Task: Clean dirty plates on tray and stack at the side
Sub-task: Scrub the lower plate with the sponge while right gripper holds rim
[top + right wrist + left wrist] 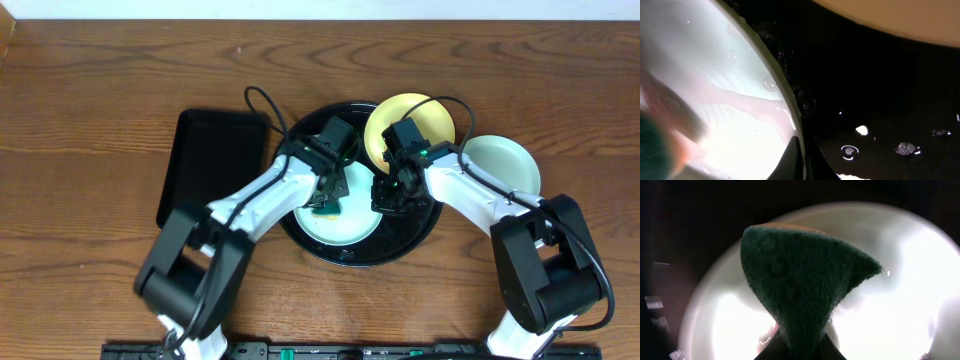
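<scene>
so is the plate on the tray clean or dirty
Dirty: a pink smear runs across the mint plate in the right wrist view.

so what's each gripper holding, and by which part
Left gripper pinches the green sponge by its narrow lower end. Right gripper appears to clamp the mint plate at its rim.

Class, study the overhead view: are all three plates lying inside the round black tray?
No, one pale mint plate rests on the table to the right of the tray, outside its rim.
</scene>
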Robot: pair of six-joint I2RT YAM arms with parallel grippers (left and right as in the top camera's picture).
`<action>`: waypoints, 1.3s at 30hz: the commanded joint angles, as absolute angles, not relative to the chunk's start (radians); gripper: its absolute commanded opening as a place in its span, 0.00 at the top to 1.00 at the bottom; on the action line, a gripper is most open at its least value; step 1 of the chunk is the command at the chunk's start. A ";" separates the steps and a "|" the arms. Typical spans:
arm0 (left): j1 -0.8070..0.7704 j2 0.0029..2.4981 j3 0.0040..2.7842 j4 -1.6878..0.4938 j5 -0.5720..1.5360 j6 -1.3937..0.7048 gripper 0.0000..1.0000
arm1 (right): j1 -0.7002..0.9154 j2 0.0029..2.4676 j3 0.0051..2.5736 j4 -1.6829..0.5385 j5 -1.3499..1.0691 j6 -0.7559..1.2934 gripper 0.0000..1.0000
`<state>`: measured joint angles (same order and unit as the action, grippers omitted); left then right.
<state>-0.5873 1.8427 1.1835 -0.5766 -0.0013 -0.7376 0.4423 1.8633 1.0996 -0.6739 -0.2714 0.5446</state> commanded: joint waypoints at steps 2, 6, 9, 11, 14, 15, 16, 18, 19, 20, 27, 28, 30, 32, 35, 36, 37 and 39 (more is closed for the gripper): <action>-0.586 1.777 1.155 -0.567 -0.117 -0.756 0.93 | 0.439 1.892 1.098 -0.681 -0.237 0.534 0.98; -0.586 1.779 1.045 -0.456 -0.115 -0.762 0.93 | 0.439 1.892 1.098 -0.680 -0.237 0.534 0.98; -0.586 1.779 0.947 -0.334 -0.071 -0.762 0.93 | 0.439 1.892 1.098 -0.680 -0.237 0.534 0.98; -0.586 1.779 0.912 -0.293 -0.038 -0.762 0.93 | 0.439 1.892 1.097 -0.680 -0.237 0.534 0.98; -0.586 1.779 0.901 -0.281 -0.016 -0.761 0.93 | 0.439 1.892 1.097 -0.680 -0.237 0.534 0.98; -0.586 1.778 0.901 -0.278 -0.002 -0.761 0.93 | 0.439 1.892 1.097 -0.679 -0.237 0.534 0.98; -0.586 1.778 0.901 -0.273 0.020 -0.760 0.93 | 0.439 1.892 1.097 -0.680 -0.237 0.534 0.98; -0.586 1.778 0.901 -0.259 0.106 -0.732 0.93 | 0.439 1.892 1.097 -0.680 -0.237 0.534 0.98; -0.587 1.778 0.901 -0.243 0.186 -0.678 0.93 | 0.439 1.892 1.098 -0.680 -0.237 0.534 0.98; -0.587 1.778 0.901 -0.228 0.264 -0.621 0.93 | 0.439 1.892 1.097 -0.680 -0.237 0.534 0.98; -0.591 1.778 0.902 -0.229 0.563 -0.465 0.93 | 0.439 1.892 1.097 -0.673 -0.237 0.534 0.98; -0.591 1.777 0.902 -0.229 0.582 -0.450 0.93 | 0.439 1.892 1.098 -0.673 -0.237 0.534 0.98; -0.590 1.776 0.902 -0.229 0.586 -0.436 0.93 | 0.439 1.892 1.097 -0.673 -0.237 0.534 0.98; -0.585 1.776 0.902 -0.229 0.519 -0.435 0.93 | 0.439 1.892 1.097 -0.673 -0.237 0.534 0.98; -0.581 1.776 0.902 -0.229 0.238 -0.517 0.92 | 0.439 1.892 1.097 -0.673 -0.237 0.534 0.98; -0.581 1.776 0.902 -0.229 0.167 -0.539 0.93 | 0.439 1.892 1.098 -0.674 -0.237 0.534 0.97; -0.581 1.776 0.904 -0.228 0.085 -0.559 0.93 | 0.439 1.892 1.098 -0.675 -0.237 0.533 0.97; -0.581 1.776 0.908 -0.225 -0.033 -0.562 0.92 | 0.439 1.892 1.098 -0.675 -0.237 0.533 0.97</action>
